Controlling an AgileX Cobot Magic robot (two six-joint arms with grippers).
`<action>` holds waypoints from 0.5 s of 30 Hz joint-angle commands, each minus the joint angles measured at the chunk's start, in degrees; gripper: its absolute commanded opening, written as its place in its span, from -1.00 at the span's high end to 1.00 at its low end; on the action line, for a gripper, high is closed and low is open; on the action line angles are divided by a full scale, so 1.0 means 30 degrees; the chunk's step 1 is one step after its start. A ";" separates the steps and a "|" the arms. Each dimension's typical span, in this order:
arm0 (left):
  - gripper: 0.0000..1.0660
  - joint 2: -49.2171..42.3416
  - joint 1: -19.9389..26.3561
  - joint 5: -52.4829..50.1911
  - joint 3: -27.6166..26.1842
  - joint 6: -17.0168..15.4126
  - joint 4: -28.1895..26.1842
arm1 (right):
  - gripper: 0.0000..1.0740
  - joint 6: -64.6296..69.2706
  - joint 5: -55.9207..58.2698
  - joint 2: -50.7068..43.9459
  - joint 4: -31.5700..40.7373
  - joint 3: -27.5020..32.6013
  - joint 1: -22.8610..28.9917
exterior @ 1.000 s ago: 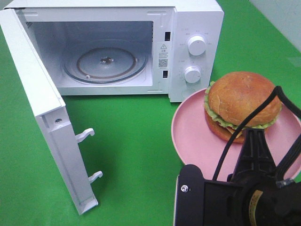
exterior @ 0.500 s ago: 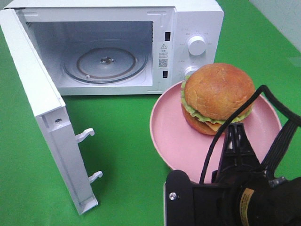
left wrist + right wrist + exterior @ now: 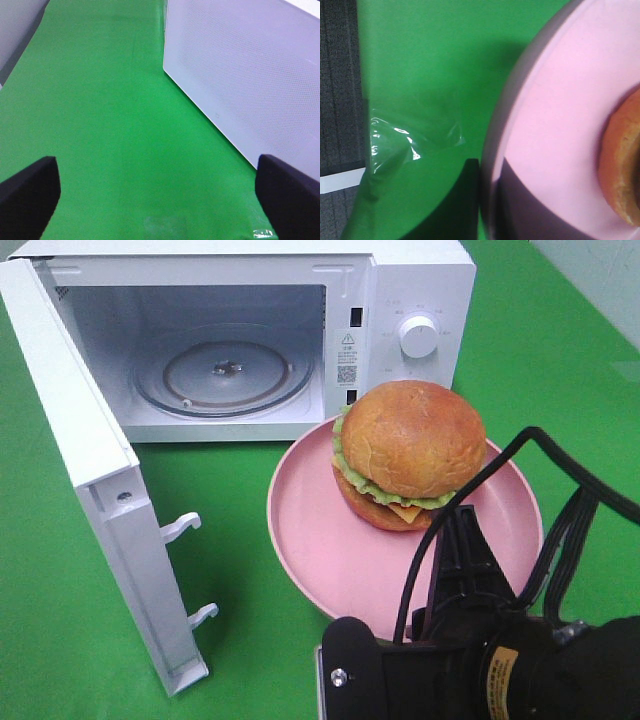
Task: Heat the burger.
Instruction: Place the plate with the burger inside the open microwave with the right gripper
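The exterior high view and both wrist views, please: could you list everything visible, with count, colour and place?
microwave: one, white, at the back of the table
door: one, white, swung open on the microwave's left
turntable: one, clear glass, inside the cavity, nothing on it
knob: one showing, white, on the control panel; anything lower is hidden behind the burger
plate: one, pink, in front of the control panel
burger: one, golden-brown bun with green lettuce, on the plate's far side
table cover: one, green, under everything
right pincer: one, black, shut on the plate's near rim
left pincer: one, black, open, empty, beside the microwave's outer wall
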 commanded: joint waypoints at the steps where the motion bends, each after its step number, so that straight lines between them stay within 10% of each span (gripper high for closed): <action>1: -0.84 -0.0076 -0.0019 -0.0229 0.0000 -0.0076 0.0038 | 1.00 -0.1146 0.0382 -0.0191 -0.1318 -0.0038 0.0095; 15: -0.84 -0.0076 -0.0019 -0.0229 0.0000 -0.0076 0.0038 | 1.00 -0.4985 -0.2540 -0.0191 -0.1050 -0.0019 -0.3132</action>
